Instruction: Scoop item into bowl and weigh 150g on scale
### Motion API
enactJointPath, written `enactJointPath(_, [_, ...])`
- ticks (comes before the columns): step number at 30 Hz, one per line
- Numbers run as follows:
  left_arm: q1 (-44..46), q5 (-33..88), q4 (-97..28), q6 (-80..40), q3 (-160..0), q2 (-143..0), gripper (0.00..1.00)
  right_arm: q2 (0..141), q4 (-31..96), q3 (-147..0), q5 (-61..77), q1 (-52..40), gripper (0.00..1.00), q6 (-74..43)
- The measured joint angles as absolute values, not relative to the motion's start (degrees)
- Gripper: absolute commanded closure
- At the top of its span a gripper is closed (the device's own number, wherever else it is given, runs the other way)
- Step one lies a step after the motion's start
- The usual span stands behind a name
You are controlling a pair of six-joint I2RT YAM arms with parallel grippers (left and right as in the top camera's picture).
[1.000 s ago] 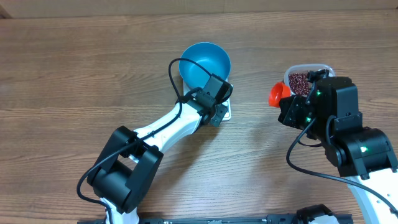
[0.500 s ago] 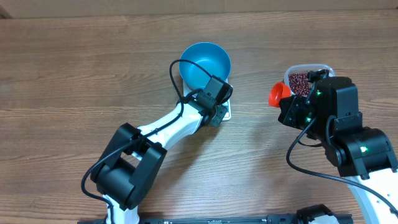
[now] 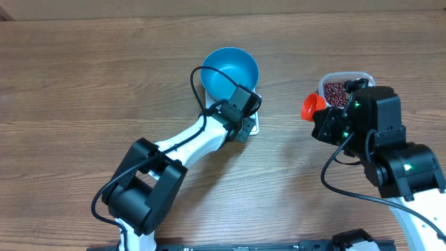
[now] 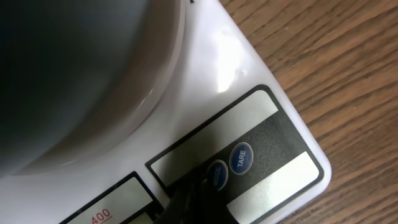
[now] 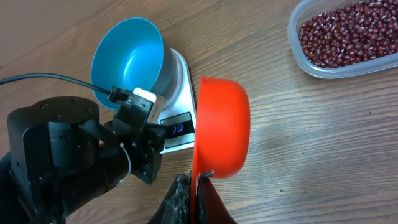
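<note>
The blue bowl (image 3: 230, 72) stands on the white scale (image 3: 254, 125), and only blue shows inside it. My left gripper (image 3: 245, 118) is shut, its dark tip (image 4: 193, 202) resting on the scale's panel (image 4: 249, 68) at the round button left of TARE (image 4: 241, 157). My right gripper (image 5: 198, 199) is shut on the thin handle of an orange scoop (image 5: 221, 127), held on edge above the table right of the scale (image 5: 180, 118). The red-brown beans (image 5: 348, 40) lie in a clear tub (image 3: 345, 78) at the right, partly hidden overhead by my right arm.
My left arm (image 3: 188, 143) slants from the front left up to the scale. The bulky right arm (image 3: 390, 153) fills the front right. Bare wooden table (image 3: 83, 84) spreads to the left and behind the bowl.
</note>
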State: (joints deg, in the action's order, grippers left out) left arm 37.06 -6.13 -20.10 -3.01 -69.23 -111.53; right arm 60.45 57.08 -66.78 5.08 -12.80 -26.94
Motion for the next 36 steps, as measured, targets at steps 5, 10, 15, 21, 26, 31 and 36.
enactJointPath(5, [37.1,-6.3,-19.7,-3.0,-69.2,-111.5,0.96,60.4,57.1,-66.8,5.1,-12.8,0.96,-26.9])
enactJointPath(10, [37.1,-6.3,-19.7,-3.0,-69.3,-111.5,0.96,60.4,57.1,-66.8,5.1,-12.8,0.96,-26.9])
enactJointPath(15, [37.1,-6.3,-20.6,-3.0,-69.5,-111.5,0.96,60.4,57.1,-66.8,5.1,-12.8,0.96,-26.9])
enactJointPath(21, [37.1,-6.8,-21.4,-3.0,-69.6,-111.5,0.95,60.4,57.1,-66.8,5.1,-12.8,0.96,-26.9])
enactJointPath(26, [37.1,-6.9,-21.4,-3.0,-69.7,-111.5,0.96,60.4,57.1,-66.8,5.1,-12.8,0.96,-26.9])
enactJointPath(31, [37.1,-7.0,-21.4,-3.0,-69.7,-111.6,0.96,60.4,57.1,-66.8,5.1,-12.8,0.96,-26.9])
enactJointPath(36, [37.1,-7.1,-21.4,-3.0,-69.7,-111.8,0.96,60.4,57.1,-66.8,5.1,-12.8,0.96,-26.9])
